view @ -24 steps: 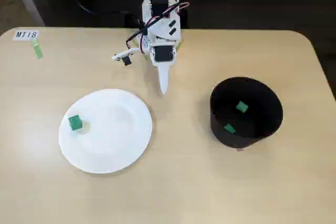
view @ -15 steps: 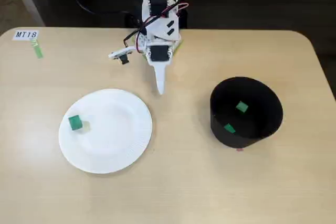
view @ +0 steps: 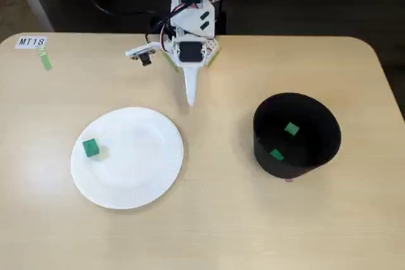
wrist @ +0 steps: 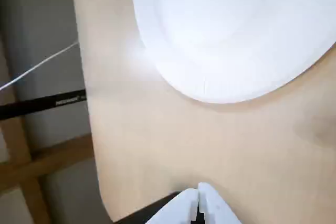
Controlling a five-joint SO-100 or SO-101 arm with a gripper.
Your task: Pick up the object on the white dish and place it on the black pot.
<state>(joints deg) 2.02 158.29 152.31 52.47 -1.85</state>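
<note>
On the tabletop [view: 209, 219], the white dish [view: 142, 181] lies at left in the fixed view, the black pot [view: 262, 150] at right. My end effector [view: 190, 97] hangs between them toward the far edge, fingers pressed together, empty. The green object [view: 90, 148] sits on the dish's left side, well apart from my end effector.
</note>
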